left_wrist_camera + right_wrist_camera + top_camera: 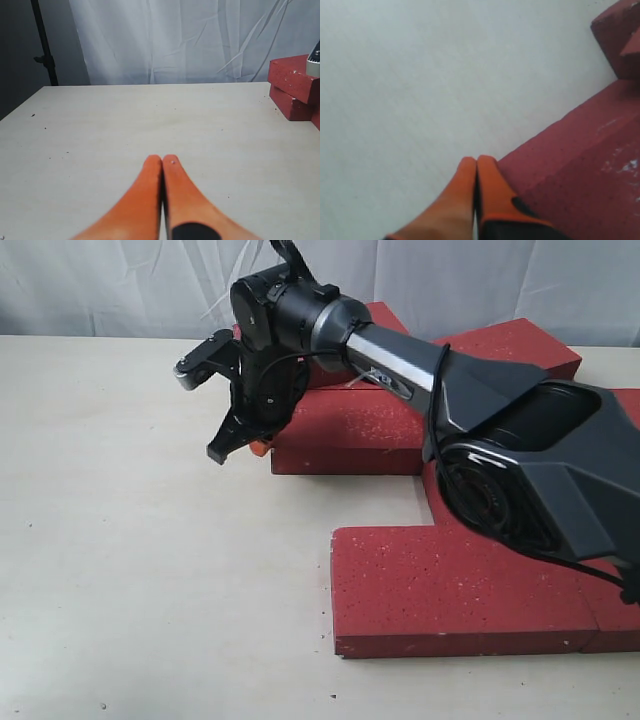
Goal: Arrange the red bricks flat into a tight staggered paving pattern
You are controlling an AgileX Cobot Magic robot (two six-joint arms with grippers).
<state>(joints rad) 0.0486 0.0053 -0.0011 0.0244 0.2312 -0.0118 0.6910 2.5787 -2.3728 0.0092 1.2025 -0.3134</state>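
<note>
We see the right gripper (245,447) reach across the table (150,570) to the open end of the middle brick (350,430), one of the red bricks (470,580) lying flat in a loose cluster. Its orange fingertips (485,167) are pressed together with nothing between them, and they sit at that brick's (580,170) corner edge; we cannot tell whether they touch it.

The left gripper (162,162) is also closed and empty. It hovers over bare tabletop well away from the middle brick, with stacked bricks (292,82) at the edge of its view.

Beside the middle brick, on the camera side, another brick lies flat with a strip of table showing between them. More bricks lie beyond it toward the curtain, two of them angled.

We judge the step in hand to be nudging rather than lifting, with the shut fingers used as a pusher. The next move calls for a low, square shove on the middle brick's end so it slides tight against its neighbours without turning.
</note>
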